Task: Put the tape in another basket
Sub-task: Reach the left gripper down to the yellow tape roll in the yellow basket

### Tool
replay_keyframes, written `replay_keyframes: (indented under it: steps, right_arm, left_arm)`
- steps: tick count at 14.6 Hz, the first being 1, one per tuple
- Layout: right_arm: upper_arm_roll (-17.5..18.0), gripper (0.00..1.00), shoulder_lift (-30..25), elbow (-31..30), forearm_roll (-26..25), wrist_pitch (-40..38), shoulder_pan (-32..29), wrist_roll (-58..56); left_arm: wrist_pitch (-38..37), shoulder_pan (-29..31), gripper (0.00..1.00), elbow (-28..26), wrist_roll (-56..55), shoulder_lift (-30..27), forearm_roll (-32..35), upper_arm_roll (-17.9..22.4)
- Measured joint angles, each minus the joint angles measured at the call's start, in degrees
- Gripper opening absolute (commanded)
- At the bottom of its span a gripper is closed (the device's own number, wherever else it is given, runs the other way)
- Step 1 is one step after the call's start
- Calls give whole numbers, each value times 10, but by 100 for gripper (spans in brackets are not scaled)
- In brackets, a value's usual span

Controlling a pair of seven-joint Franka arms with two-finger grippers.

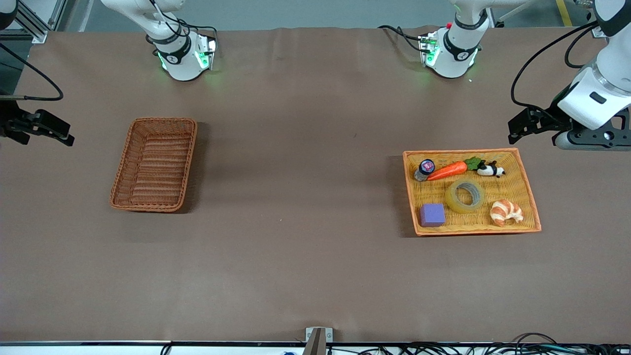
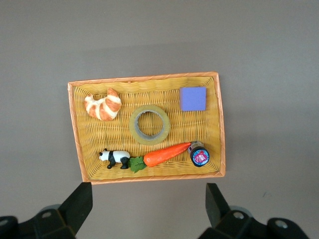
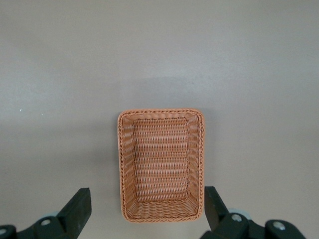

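Likely light, stiff, slick: tape (image 2: 149,124) flat in tray (image 2: 221,124); pinch wall through core; left gripper (image 2: 145,209) and right gripper (image 3: 144,211) wide open, empty.

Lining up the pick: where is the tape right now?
The tape lies flat mid-tray at the left arm's end of the table, between the purple block and croissant, nearer the front camera than the carrot.

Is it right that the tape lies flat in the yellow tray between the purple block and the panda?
Not quite. The tape lies flat in the yellow tray, but between the purple block and the croissant; the panda sits beside the carrot's leaves. The front view shows it.
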Motion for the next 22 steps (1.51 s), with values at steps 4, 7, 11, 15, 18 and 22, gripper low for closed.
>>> replay_keyframes:
  steps: [4, 7, 11, 15, 18, 22]
  right_arm:
    - [0, 100, 0, 0, 1, 0, 0, 0]
    - [0, 100, 0, 0, 1, 0, 0, 0]
    - [0, 100, 0, 0, 1, 0, 0, 0]
    - [0, 100, 0, 0, 2, 0, 0, 0]
    - [0, 100, 0, 0, 2, 0, 0, 0]
    - [0, 100, 0, 0, 3, 0, 0, 0]
  left_arm:
    - [0, 0, 100, 0, 0, 0, 0, 0]
    - [0, 0, 100, 0, 0, 2, 0, 0]
    - [8, 3, 100, -7, 0, 30, 0, 0]
    - [92, 19, 100, -59, 0, 82, 2, 1]
    - [154, 39, 100, -94, 0, 134, 12, 1]
    - [202, 46, 100, -100, 0, 213, 27, 2]
